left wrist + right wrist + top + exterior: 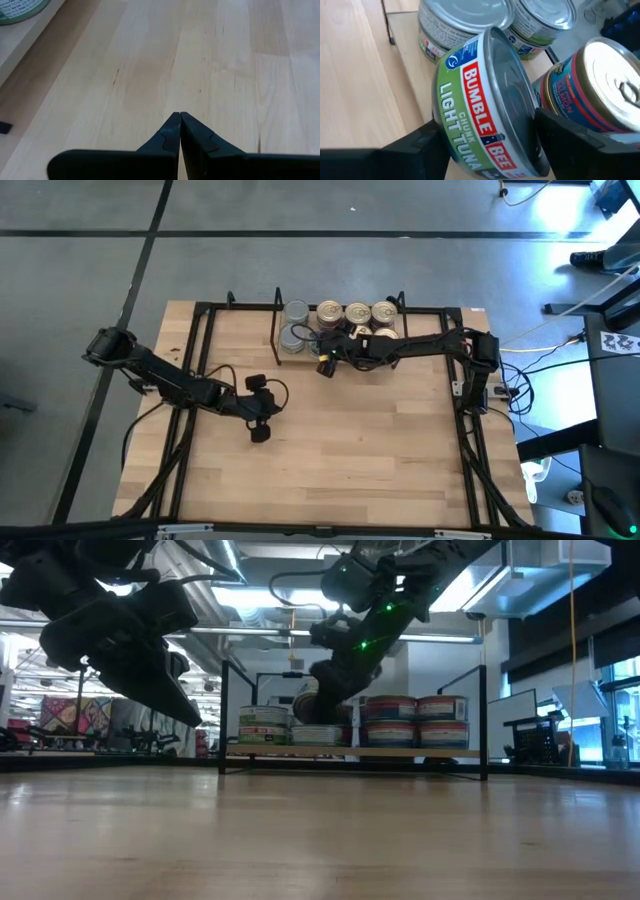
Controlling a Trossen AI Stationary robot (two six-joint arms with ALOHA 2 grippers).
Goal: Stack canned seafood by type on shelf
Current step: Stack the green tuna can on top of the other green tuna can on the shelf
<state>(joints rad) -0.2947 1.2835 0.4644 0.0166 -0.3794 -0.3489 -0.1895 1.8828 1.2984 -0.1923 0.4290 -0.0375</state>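
Placing is the step in hand: the right gripper (487, 135) holds a tuna tin (487, 100) clamped between its jaws, tilted, over the shelf (285, 360) beside the silver-topped tins (465, 20). Next (I judge) level it, then lower onto that stack. Left gripper (179, 131) idles, jaws together.

The counter (330, 450) is a pale wooden board edged by a black frame, its planks bare in front of the shelf (290, 359). The shelf, a low black wire rack with a light board, stands on the counter at its far edge. On the shelf rest the tins (357, 313): silver-topped ones (296, 311) at its left end, gold-lidded ones to their right, stacked in twos.
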